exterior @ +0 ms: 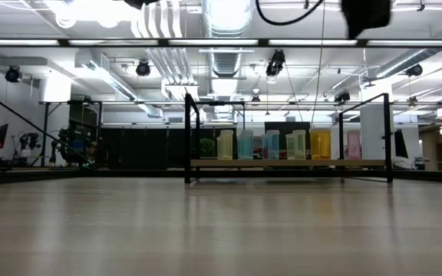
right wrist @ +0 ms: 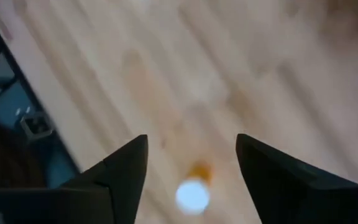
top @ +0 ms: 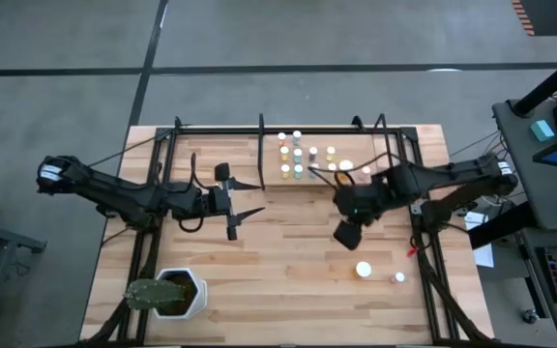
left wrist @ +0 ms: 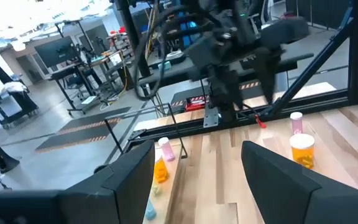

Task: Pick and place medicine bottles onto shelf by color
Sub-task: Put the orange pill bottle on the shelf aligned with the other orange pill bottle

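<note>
right gripper [right wrist: 191, 155] open above orange bottle [right wrist: 193, 190]

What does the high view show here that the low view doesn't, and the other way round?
Only the high view shows both arms whole: the left hand open over the middle of the table, the right hand above bare wood, two loose bottles near the table's right front, and the white plant pot at the left front. Only the low view shows the bottles' bodies side-on in a row, yellowish, teal, orange and pink, with the room's ceiling lights behind. Both show the shelf with its black bars and the bottles standing on it.
</note>
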`<control>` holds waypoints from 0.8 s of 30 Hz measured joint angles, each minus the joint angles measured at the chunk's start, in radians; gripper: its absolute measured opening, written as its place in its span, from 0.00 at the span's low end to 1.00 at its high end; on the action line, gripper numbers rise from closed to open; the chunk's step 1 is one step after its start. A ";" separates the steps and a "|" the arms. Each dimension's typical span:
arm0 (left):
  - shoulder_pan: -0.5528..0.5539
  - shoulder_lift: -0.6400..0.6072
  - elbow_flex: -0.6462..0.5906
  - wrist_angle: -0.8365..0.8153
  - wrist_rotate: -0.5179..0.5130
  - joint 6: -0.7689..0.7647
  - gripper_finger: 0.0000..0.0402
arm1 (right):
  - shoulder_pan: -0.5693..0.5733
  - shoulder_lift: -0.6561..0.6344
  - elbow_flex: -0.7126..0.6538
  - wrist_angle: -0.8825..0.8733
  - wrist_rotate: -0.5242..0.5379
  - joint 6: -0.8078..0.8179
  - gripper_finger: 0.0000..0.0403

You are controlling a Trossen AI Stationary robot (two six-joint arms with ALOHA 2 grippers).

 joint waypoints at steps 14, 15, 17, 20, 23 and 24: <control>-0.011 0.016 0.002 0.025 0.000 -0.025 0.56 | 0.235 0.050 -0.190 -0.086 -0.075 0.383 0.63; -0.011 0.016 0.002 0.025 0.000 -0.025 0.56 | 0.242 0.050 -0.211 -0.079 -0.080 0.409 0.64; -0.012 0.016 0.002 0.025 0.001 -0.025 0.56 | 0.251 0.050 -0.244 -0.057 -0.092 0.443 0.67; -0.012 0.016 0.002 0.024 0.000 -0.025 0.56 | 0.268 0.050 -0.291 0.001 -0.092 0.473 0.72; -0.012 0.016 0.002 0.024 0.000 -0.025 0.56 | 0.280 0.050 -0.331 0.086 -0.092 0.483 0.76; -0.012 0.016 0.002 0.024 0.000 -0.025 0.56 | 0.283 0.050 -0.346 0.108 -0.093 0.492 0.77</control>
